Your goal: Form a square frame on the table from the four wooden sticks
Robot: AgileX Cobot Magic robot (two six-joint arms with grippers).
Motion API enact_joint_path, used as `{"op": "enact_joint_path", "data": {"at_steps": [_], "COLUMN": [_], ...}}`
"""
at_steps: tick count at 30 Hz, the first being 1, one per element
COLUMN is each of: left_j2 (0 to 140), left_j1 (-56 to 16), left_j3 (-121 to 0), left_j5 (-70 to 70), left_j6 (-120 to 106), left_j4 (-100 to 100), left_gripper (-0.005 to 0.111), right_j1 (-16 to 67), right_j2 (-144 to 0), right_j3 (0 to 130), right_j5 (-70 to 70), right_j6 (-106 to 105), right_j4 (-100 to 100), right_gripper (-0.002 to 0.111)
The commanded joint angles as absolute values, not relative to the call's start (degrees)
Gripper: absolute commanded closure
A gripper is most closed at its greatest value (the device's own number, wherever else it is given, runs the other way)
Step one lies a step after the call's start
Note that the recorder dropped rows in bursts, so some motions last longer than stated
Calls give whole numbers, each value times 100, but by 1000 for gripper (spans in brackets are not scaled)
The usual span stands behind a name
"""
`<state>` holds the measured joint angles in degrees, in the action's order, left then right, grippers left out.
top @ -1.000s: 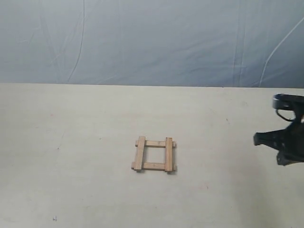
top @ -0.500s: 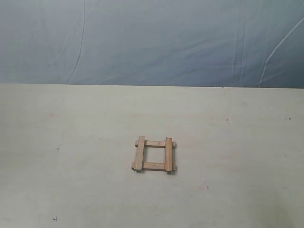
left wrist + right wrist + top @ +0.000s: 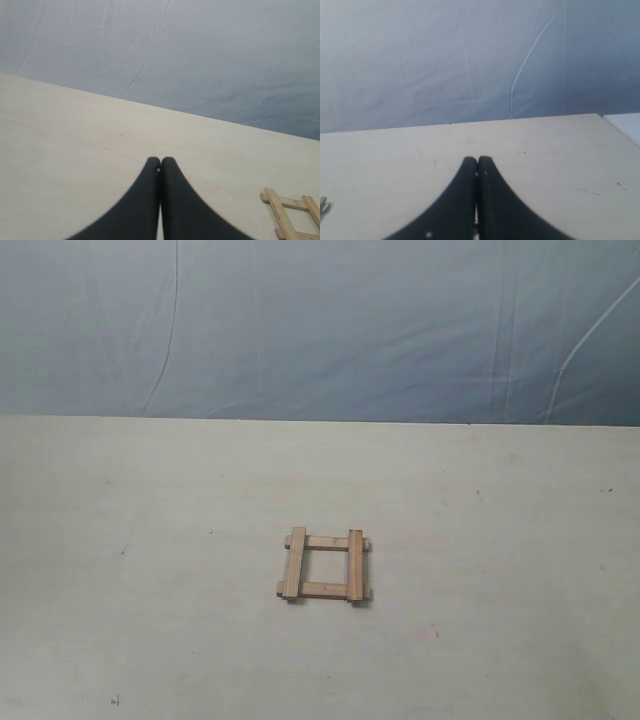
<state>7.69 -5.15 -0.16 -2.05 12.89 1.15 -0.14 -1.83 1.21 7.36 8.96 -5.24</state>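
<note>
The four wooden sticks lie as a small square frame near the middle of the cream table, two long strips resting across two cross strips, ends jutting at the corners. Neither arm appears in the exterior view. In the left wrist view my left gripper is shut with nothing between its black fingers, and a part of the square frame shows off to one side, well apart from it. My right gripper is also shut and empty, above bare table.
A blue-grey sheet hangs behind the table's far edge. Small specks and scuffs mark the table surface. A pale strip shows past the table's corner in the right wrist view.
The right gripper, seen at the right edge of the exterior view one second ago, has withdrawn out of that view. The square frame has not moved.
</note>
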Motion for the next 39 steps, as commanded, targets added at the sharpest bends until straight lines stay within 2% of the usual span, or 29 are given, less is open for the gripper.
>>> {"op": "enact_joint_path", "data": {"at_steps": [1, 6, 15, 39], "left_j2": [727, 727, 260, 0], "left_j1": [-519, -519, -519, -519], "left_j3": [0, 0, 0, 0], "left_j5": [-133, -133, -133, -143], "left_j6": [1283, 1283, 1283, 1283], "left_j4": [92, 92, 93, 93], "left_gripper": [107, 107, 107, 107], "right_j1": [-60, -60, -372, -325], "right_j2": [0, 0, 0, 0], "right_j3": [0, 0, 0, 0], "right_j5": [1129, 1889, 2154, 1940], "right_j6": [872, 872, 872, 872], "right_j4": [-591, -608, -586, -156], "right_gripper": [109, 109, 109, 109]}}
